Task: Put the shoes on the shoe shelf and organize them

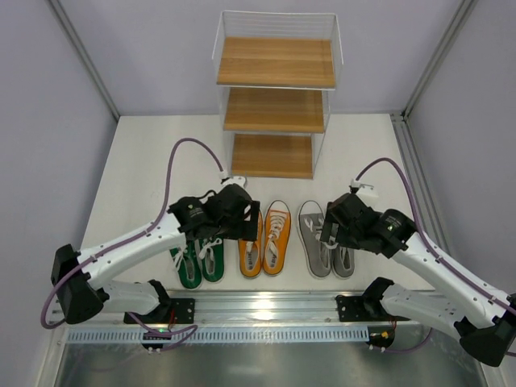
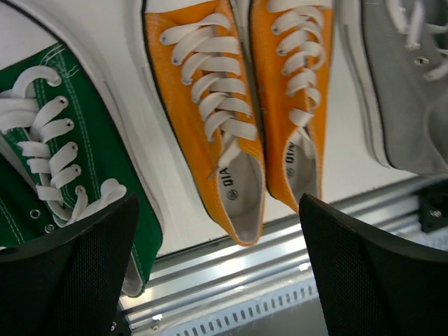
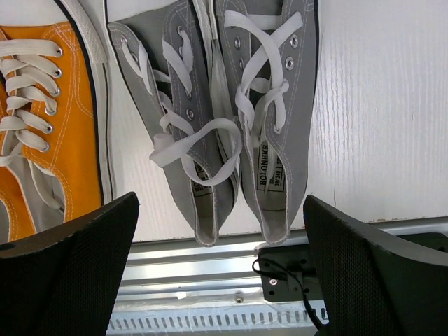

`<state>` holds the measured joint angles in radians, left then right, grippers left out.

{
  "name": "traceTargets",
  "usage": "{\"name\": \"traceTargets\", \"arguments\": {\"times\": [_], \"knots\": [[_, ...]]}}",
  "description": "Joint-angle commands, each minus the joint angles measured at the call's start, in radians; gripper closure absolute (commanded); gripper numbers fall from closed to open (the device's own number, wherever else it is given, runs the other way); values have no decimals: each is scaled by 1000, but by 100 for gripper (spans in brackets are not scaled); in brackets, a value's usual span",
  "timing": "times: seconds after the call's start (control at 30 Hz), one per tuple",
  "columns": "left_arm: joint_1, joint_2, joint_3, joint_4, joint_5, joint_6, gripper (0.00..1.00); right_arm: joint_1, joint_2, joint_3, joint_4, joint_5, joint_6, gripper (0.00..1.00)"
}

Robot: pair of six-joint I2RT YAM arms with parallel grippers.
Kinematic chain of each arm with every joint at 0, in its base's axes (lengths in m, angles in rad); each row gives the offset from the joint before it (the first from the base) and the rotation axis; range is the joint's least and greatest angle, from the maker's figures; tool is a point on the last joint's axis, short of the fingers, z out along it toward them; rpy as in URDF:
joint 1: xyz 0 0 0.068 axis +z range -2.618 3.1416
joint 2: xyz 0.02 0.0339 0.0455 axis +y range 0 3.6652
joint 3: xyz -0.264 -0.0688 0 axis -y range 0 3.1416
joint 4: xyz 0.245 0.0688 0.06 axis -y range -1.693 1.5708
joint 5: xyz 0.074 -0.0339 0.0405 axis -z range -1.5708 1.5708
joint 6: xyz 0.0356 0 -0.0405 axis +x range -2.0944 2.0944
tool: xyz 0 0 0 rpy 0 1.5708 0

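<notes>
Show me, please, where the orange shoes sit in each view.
Top external: orange shoes, centre, between green pair and grey pair.
Left wrist: both across the upper middle.
Right wrist: one shoe, at the left edge.
Shared landmark: the metal rail by the heels, in all three views.

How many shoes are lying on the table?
6: a green pair at left, partly under the left arm, an orange pair in the middle, a grey pair at right.
</notes>
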<state>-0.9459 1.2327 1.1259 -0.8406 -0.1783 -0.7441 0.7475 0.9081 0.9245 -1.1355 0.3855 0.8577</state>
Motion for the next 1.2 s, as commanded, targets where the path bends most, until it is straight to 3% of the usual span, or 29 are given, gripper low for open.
{"name": "traceTargets", "arguments": {"times": [0.0,0.17,0.3,0.6,0.73,0.93,0.97,1.03,1.13,1.17], "knots": [[-30,31,-38,35,-248,-125,8,-2,-17,39,26,23,-14,0],[-155,149,-31,83,-320,-210,12,-4,-35,37,26,39,-28,0],[-238,288,89,7,-406,-238,16,-4,-34,36,29,39,-34,0],[-246,392,100,40,-372,-319,22,-5,-64,22,10,39,-34,0],[-246,434,55,132,-323,-314,27,-4,-100,-4,11,32,-16,0],[-246,517,57,169,-311,-304,48,-4,-124,-12,-1,29,-5,0],[-245,534,57,179,-317,-299,58,-4,-127,-12,-3,29,-5,0],[-243,551,67,179,-326,-294,68,-4,-135,-19,-3,26,-3,0],[-240,568,78,186,-349,-281,100,-4,-153,-26,-1,23,-3,0],[-238,565,78,193,-358,-275,100,-4,-156,-26,0,23,-2,0]]}}
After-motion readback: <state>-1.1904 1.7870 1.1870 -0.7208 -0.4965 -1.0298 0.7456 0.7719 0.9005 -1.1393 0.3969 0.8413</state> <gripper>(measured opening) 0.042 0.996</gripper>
